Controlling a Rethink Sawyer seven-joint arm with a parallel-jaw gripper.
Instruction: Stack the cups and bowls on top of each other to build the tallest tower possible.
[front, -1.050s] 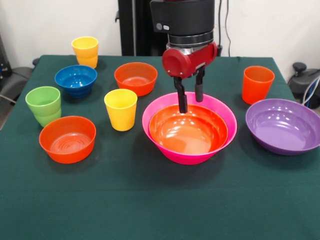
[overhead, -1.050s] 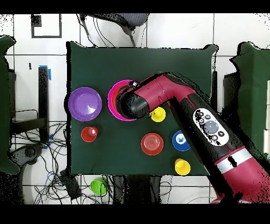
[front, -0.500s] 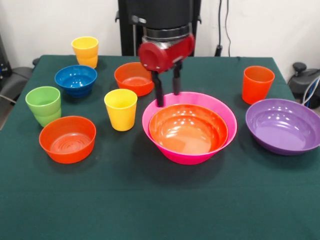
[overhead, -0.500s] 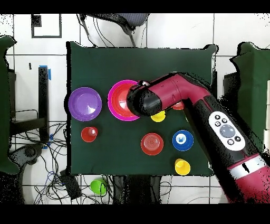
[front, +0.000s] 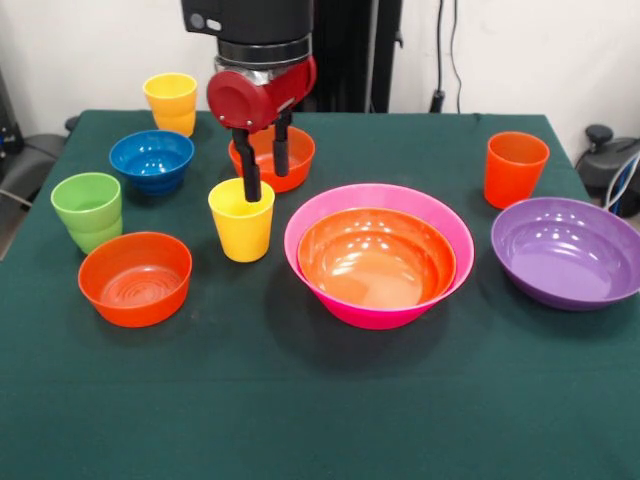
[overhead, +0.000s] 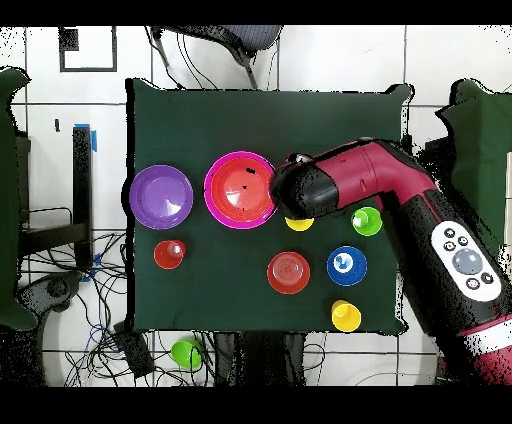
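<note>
The gripper (front: 263, 175) hangs empty with its two fingers parted, the nearer one just over the far rim of the yellow cup (front: 241, 219) and the other in front of the small orange bowl (front: 272, 156) behind it. Which of the two it means to take cannot be told; the cup looks the likelier. To grasp it well, the gripper should come straight down so one finger goes inside the cup and the other outside the wall, then pinch low enough that the smooth plastic does not slip or tip.

Beside the gripper sits the start of the tower: the large orange bowl (front: 376, 257) nested upright in the pink bowl (front: 440, 214). Beyond that stand the purple bowl (front: 568, 251) and the orange cup (front: 516, 168). To the gripper's other side are the blue bowl (front: 151, 159), the second yellow cup (front: 171, 102), the green cup (front: 88, 211) and another small orange bowl (front: 135, 278), all loose on the worktop (front: 320, 410).

Against the frames a moment earlier, the gripper has travelled sideways from above the nested bowls to above the yellow cup; nothing else has shifted.
</note>
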